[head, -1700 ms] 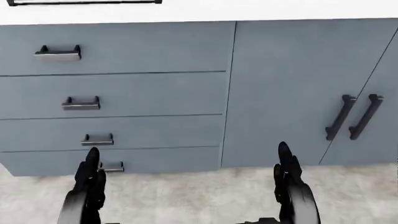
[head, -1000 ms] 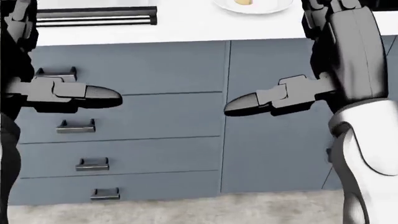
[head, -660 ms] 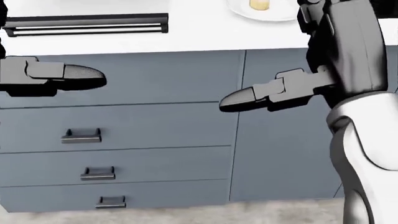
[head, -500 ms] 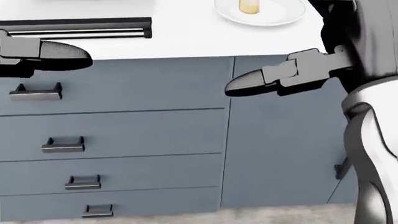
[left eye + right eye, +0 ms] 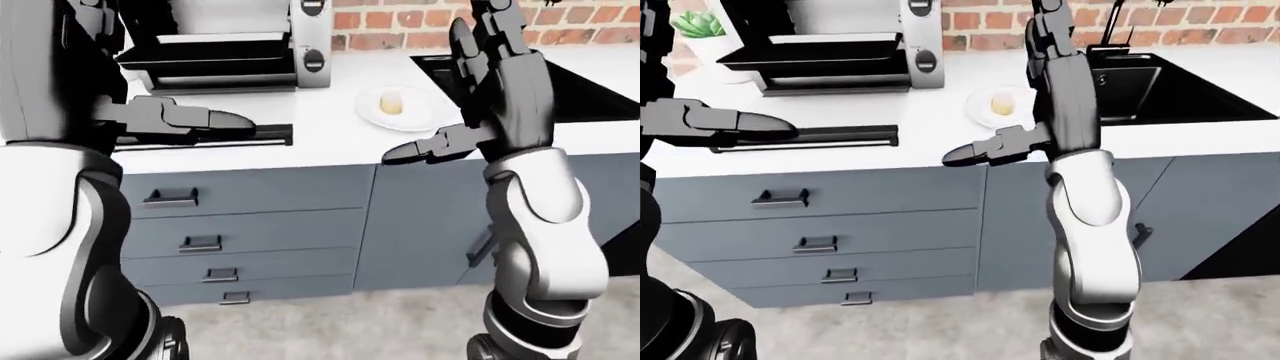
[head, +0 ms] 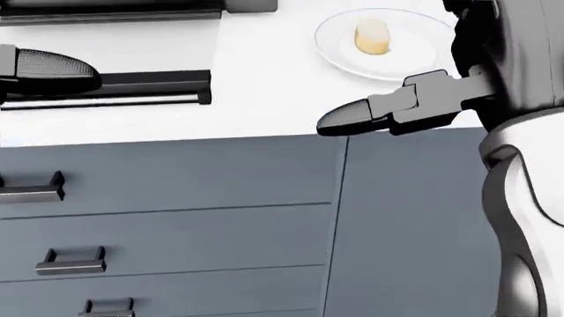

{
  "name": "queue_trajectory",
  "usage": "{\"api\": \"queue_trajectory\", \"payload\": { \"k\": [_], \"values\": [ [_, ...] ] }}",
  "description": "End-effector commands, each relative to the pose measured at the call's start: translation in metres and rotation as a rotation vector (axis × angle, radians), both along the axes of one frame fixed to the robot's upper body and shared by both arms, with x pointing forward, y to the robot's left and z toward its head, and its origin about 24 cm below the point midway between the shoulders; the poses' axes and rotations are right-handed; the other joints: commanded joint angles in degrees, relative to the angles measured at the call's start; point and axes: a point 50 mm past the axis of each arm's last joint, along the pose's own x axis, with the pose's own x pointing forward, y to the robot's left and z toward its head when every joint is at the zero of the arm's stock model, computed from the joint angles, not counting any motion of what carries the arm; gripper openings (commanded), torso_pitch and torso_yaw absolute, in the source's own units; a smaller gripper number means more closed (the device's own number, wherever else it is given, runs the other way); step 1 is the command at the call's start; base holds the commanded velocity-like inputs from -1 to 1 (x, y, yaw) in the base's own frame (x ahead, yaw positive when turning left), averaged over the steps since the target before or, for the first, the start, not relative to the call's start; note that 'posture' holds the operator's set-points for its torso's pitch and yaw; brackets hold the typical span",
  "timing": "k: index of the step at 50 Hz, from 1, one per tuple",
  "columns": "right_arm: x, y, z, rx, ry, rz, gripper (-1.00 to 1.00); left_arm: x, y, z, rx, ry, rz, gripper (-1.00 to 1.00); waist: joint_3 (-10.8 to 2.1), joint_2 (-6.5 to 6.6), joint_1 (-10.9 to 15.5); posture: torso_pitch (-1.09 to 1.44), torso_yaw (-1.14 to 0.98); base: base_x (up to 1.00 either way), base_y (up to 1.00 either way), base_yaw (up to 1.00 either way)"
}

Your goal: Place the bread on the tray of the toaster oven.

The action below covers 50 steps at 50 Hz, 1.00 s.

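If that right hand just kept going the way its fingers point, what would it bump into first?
The right hand points up toward the brick wall, passing above the sink. Nothing visibly blocks it, though depth is hard to judge.

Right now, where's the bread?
The bread sits on a white plate at the top right of the head view, on the counter, right of the toaster oven.

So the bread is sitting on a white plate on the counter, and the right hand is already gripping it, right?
Not quite. The bread does sit on the white plate on the counter, but the right hand is empty, hanging short of the plate, as the head view shows.
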Motion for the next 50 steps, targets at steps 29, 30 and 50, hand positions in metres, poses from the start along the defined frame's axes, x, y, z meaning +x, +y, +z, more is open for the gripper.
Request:
{"api": "queue_trajectory", "payload": {
  "k": [29,30,50],
  "values": [
    [-0.0068,0.0,0.0109,-0.031,-0.069,-0.016,1.0,-0.0058,-0.003,0.0098,0.031,-0.057,-0.005,1.0,-0.71,-2.58,-0.9,0.0,0.0,0.03,0.0,0.09],
    [-0.0066,0.0003,0.0101,-0.033,-0.068,-0.016,1.0,-0.0055,-0.0031,0.0091,0.035,-0.055,-0.005,1.0,-1.56,-5.0,-1.2,0.0,0.0,0.06,0.0,0.27],
    [-0.0059,0.0002,0.0084,-0.041,-0.068,-0.031,1.0,-0.0066,-0.0021,0.0071,0.047,-0.054,0.003,1.0,-1.22,2.56,-1.6,0.0,0.0,0.08,0.02,0.16]
  ]
}}
